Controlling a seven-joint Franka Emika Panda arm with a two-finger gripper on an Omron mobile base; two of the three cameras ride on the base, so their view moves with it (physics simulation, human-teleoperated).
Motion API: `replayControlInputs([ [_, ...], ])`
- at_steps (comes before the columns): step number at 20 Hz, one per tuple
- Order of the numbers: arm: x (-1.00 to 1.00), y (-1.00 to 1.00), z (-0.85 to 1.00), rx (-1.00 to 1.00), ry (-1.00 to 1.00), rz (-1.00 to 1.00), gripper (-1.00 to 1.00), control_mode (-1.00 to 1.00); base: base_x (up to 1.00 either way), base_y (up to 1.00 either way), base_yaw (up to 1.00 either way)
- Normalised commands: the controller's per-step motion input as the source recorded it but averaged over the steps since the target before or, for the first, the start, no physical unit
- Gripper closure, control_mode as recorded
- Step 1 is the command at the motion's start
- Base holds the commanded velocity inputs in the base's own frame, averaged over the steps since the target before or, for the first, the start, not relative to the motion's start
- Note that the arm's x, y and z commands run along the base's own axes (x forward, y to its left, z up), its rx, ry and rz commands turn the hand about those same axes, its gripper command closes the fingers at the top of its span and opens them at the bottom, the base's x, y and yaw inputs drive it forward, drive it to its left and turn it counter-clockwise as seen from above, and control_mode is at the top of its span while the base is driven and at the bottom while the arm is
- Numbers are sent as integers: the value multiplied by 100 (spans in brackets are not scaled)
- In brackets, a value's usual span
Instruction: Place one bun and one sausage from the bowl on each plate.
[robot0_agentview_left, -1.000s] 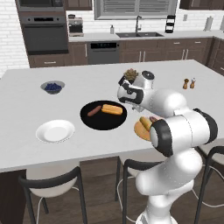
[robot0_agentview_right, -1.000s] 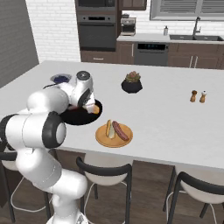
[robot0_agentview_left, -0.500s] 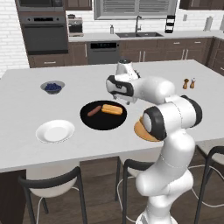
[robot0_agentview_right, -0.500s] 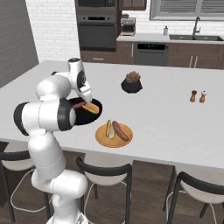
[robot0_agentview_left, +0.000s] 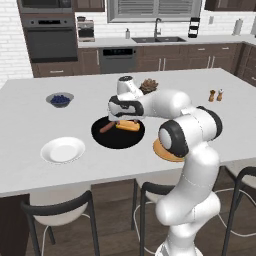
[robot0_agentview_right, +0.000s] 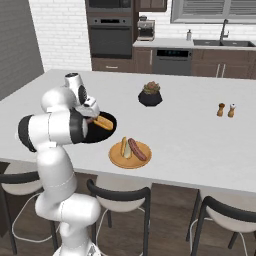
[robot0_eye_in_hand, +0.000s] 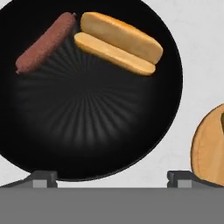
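The black bowl (robot0_agentview_left: 112, 142) (robot0_agentview_right: 102, 134) (robot0_eye_in_hand: 87, 122) holds one brown sausage (robot0_agentview_left: 106, 128) (robot0_eye_in_hand: 46, 42) and one split bun (robot0_agentview_left: 129, 126) (robot0_agentview_right: 103, 122) (robot0_eye_in_hand: 118, 41) side by side. My gripper (robot0_agentview_left: 122, 114) (robot0_agentview_right: 90, 111) (robot0_eye_in_hand: 111, 179) hangs open just above the bowl, nothing between its fingertips (robot0_eye_in_hand: 41, 178). The white plate (robot0_agentview_left: 62, 150) lies bare at the bowl's front left. The tan plate (robot0_agentview_right: 117, 159) (robot0_agentview_left: 161, 150) (robot0_eye_in_hand: 210, 148) carries a bun (robot0_agentview_right: 123, 147) and a sausage (robot0_agentview_right: 137, 149); in the left base view my arm hides most of it.
A small grey bowl of blueberries (robot0_agentview_left: 60, 99) sits at the back left of the island. A dark plant pot (robot0_agentview_left: 148, 85) (robot0_agentview_right: 150, 95) stands behind the black bowl, with two shakers (robot0_agentview_left: 216, 95) (robot0_agentview_right: 226, 110) to the right. Stools line the near edge.
The open gripper has come down lower over the black bowl. Food and dishes lie as before.
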Motion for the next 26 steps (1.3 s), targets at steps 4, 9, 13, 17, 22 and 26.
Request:
replayControlInputs([
  [4,-23,-89,-2,-1,-12,65,-100,-100,0,0,0],
  [9,-3,-53,-2,-2,-1,22,-100,-100,0,0,0],
  [13,10,0,-14,-15,0,15,-100,-100,0,0,0],
  [17,19,0,-10,-16,0,27,-100,-100,0,0,0],
  [22,21,0,-2,-11,4,24,-100,-100,0,0,0],
  [26,24,0,-11,-4,11,9,-100,-100,0,0,0],
])
